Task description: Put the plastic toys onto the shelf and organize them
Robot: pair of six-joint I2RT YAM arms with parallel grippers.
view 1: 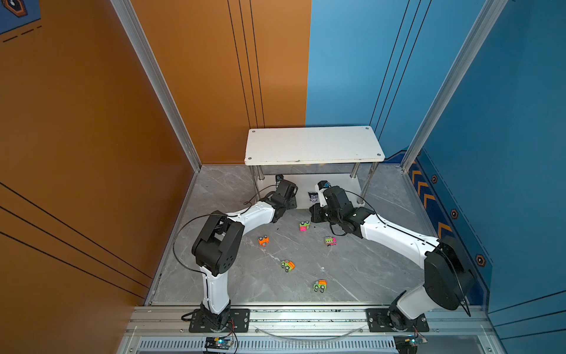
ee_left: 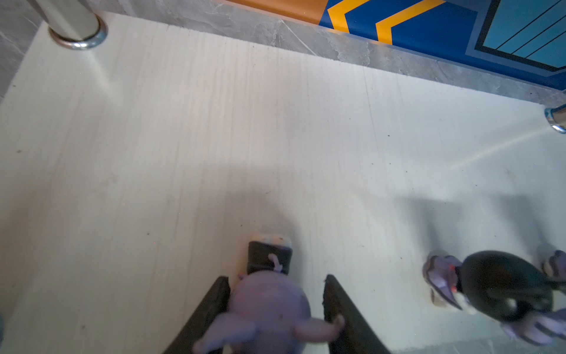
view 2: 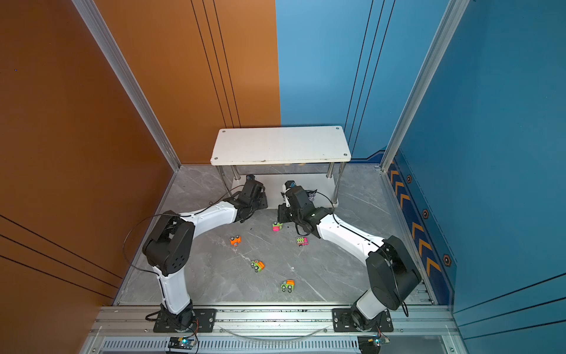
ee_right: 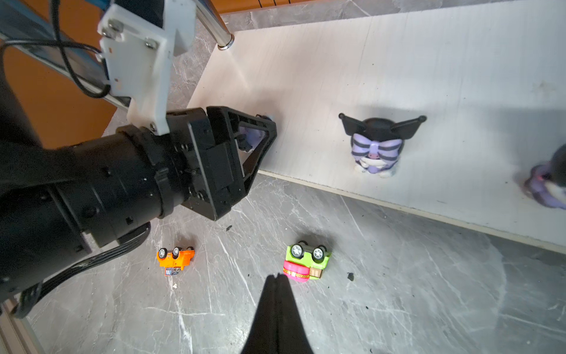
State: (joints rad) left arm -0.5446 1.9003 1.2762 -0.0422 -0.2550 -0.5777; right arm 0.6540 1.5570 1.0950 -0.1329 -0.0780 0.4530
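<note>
The shelf (view 1: 312,144) is a white two-tier rack at the back. My left gripper (ee_left: 277,279) reaches over the left end of its lower tier (ee_left: 214,138), shut on a purple figurine (ee_left: 269,306) whose arms press against both fingers. A black-and-purple cat-eared figurine (ee_right: 375,147) stands on the lower tier, and another one (ee_right: 548,180) stands further along. My right gripper (ee_right: 277,277) is shut and empty, well above the floor beside an overturned green-and-pink car (ee_right: 306,263). An orange car (ee_right: 176,257) lies on its side nearby. Several more neon cars, such as a green one (view 1: 320,285), lie on the floor.
Chrome posts (ee_left: 76,27) (ee_right: 219,30) stand at the shelf corners. The left wrist and its cable (ee_right: 92,184) crowd the shelf's left front. An orange wall (view 1: 76,138) and a blue wall (view 1: 505,138) close the sides. The floor is grey marble (view 1: 245,285).
</note>
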